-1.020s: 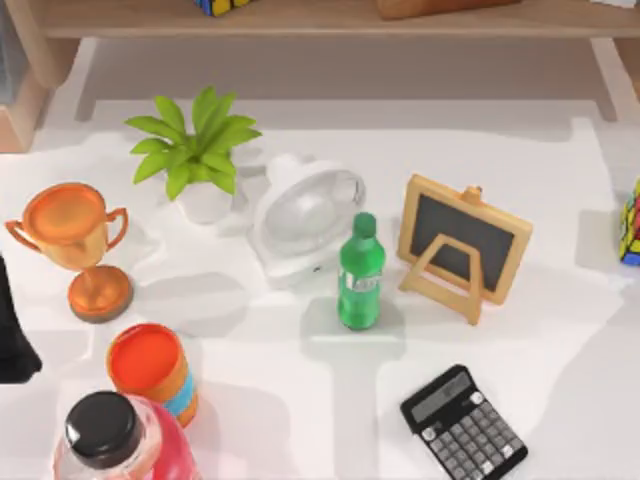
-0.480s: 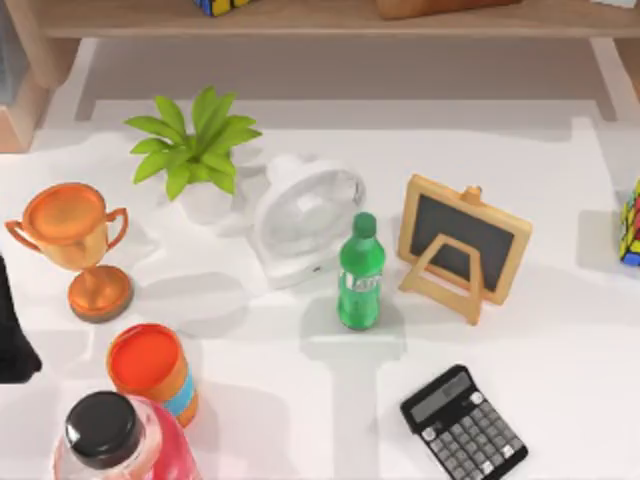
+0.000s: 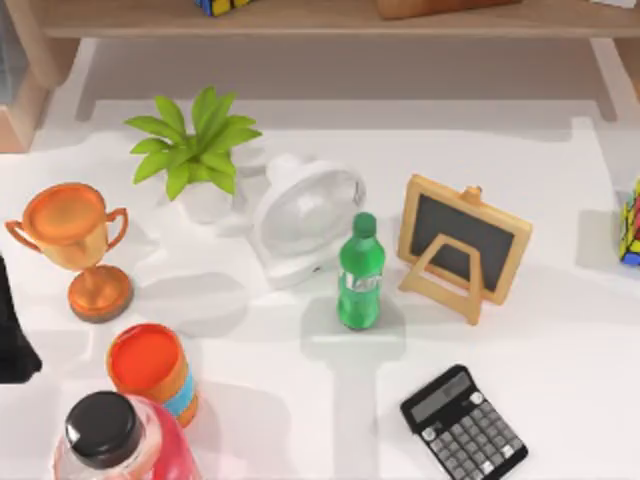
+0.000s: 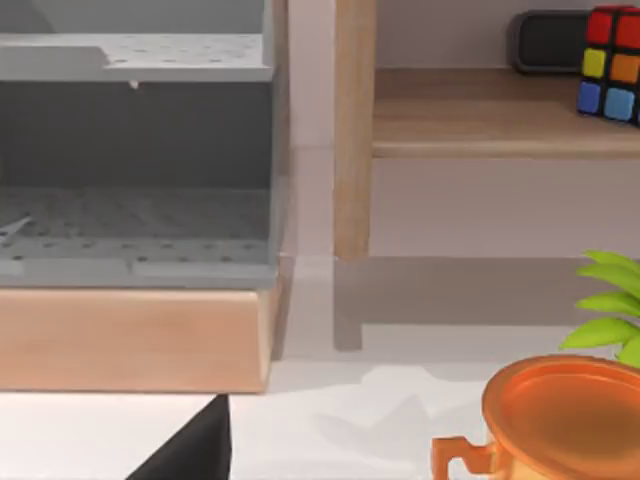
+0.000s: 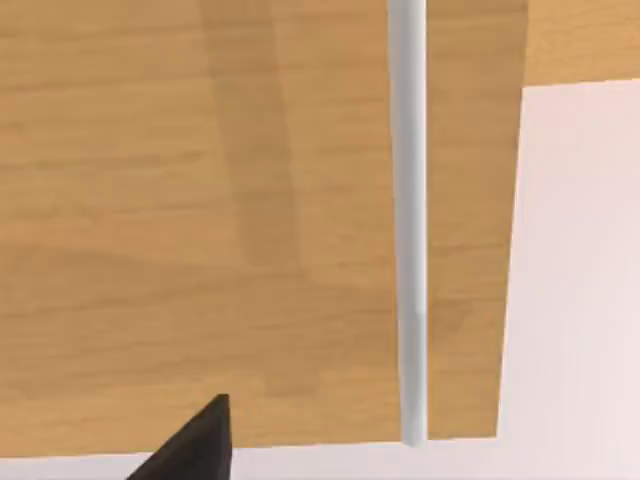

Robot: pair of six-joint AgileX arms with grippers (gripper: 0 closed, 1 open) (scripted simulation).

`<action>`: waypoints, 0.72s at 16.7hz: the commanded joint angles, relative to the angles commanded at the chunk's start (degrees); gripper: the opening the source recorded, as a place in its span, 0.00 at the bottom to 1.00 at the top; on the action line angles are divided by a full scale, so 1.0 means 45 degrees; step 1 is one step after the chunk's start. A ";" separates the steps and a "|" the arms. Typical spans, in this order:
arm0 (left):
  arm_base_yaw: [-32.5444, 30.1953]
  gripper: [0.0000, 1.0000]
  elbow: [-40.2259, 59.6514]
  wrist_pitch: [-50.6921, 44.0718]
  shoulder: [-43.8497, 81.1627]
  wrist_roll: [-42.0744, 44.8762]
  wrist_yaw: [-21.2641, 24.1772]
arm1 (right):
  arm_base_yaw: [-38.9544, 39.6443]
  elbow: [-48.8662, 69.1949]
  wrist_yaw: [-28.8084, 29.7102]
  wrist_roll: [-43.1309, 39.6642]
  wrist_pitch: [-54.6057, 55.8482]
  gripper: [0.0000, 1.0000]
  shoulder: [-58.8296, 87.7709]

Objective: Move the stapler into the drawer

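Nine items on the white worktop (image 3: 560, 380) in the top view, L to R. My left arm (image 3: 12, 335) is a dark shape at the left edge, beside the orange trophy (image 3: 75, 235). Nearer me stand a pink bottle w/ black cap (image 3: 115, 440) and, just behind it, an orange-lidded can (image 3: 150, 370). The potted plant (image 3: 195, 150) is farther back, w/ the round white fan (image 3: 305, 220) just right of it. The green bottle (image 3: 360, 272) stands upright in front of the fan's right side. Then comes the small chalkboard easel (image 3: 462, 245), w/ the calculator (image 3: 463, 425) nearer me, well apart from it. A colour cube (image 3: 631, 225) sits at the right edge. A wooden shelf (image 3: 300, 18) runs along the far side.

Left wrist view: a corner of the left gripper (image 4: 190, 450) is low in frame; can't tell if it's open or closed. It faces the grey drawer (image 4: 130, 215), which has a perforated floor and sits on a wood base. A wooden post (image 4: 355, 130) stands beside it.

Right wrist view: the right gripper (image 5: 190, 445) is a dark corner against a wood panel (image 5: 200, 200) w/ a slim pale bar (image 5: 408, 220). Its state I can't tell either.

Stapler: can't tell where it lies.
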 joint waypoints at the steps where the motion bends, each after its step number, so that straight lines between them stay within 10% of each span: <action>1: 0.0000 1.00 0.0000 0.0000 0.0000 0.0000 0.0000 | 0.0248 -0.0431 -0.0274 -0.0198 0.0757 1.00 0.0198; 12: 0.0000 1.00 0.0000 0.0000 0.0000 0.0000 0.0000 | 0.1163 -0.1535 -0.1111 -0.0678 0.2972 1.00 0.0787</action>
